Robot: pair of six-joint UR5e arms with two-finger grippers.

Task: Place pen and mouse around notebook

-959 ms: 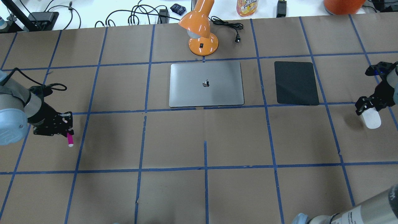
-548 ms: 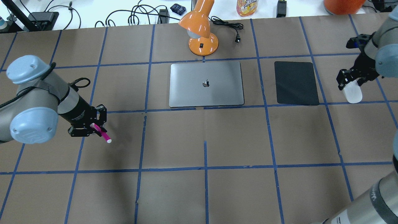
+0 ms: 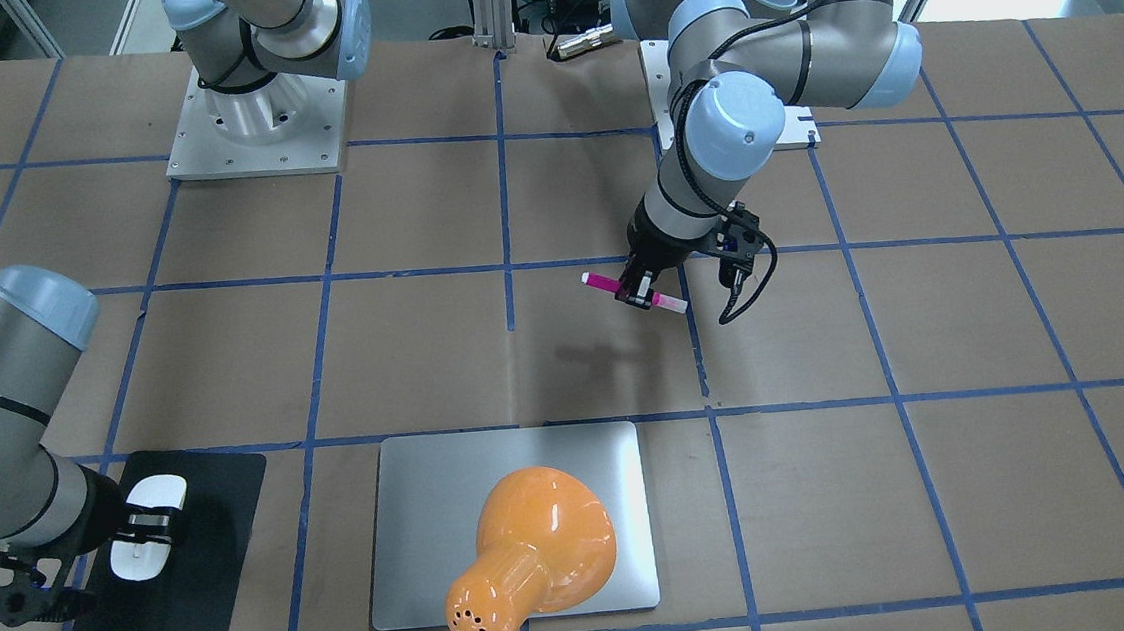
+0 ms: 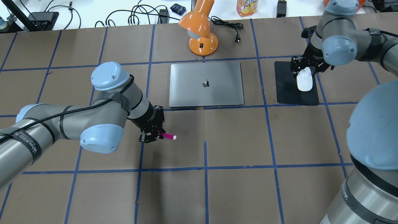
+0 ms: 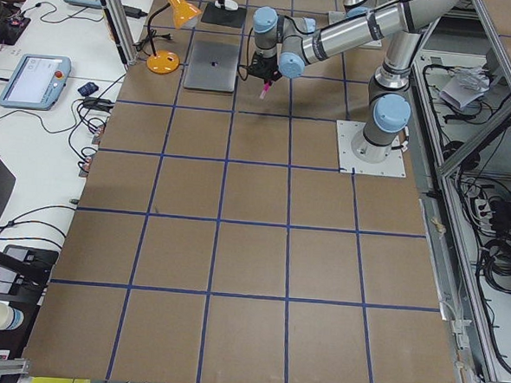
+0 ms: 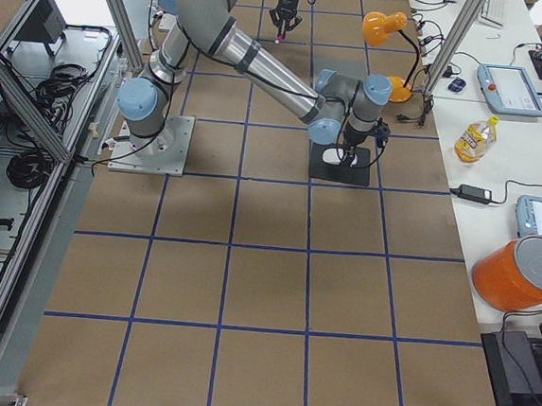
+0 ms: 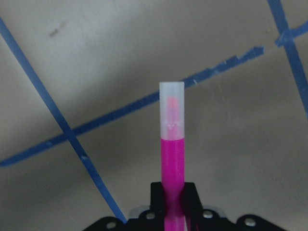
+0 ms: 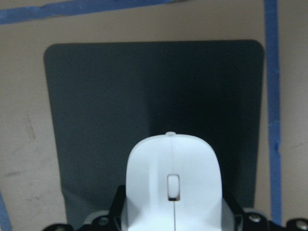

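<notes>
Black left gripper (image 4: pixel 159 134) is recorded as clamped on the pen (image 4: pixel 168 136), the fingers pinching the magenta barrel around its middle. The pen is held roughly level, and its pale translucent cap is pointed to the left in the overhead view. It is carried clear of the table (image 4: pixel 236 140): in the front-facing view its shadow is cast on the brown paper apart from it. The pen is positioned on the near (robot) side of the notebook (image 4: pixel 206 84), close to the near-left corner, with a blue tape line running between the two.

The right gripper (image 4: pixel 303 72) is noted closed on the mouse (image 4: pixel 304 81) around its middle, and the white body is seen projecting forward in the right wrist view. The mouse is held over the black mat (image 4: pixel 286 91), toward its far-right part. Whether it is resting on the mat cannot be told.

The mat is laid to the right of the notebook, apart from it, with a tape line between them. An orange desk lamp (image 4: pixel 203 46) is stood just beyond the notebook's far edge.
</notes>
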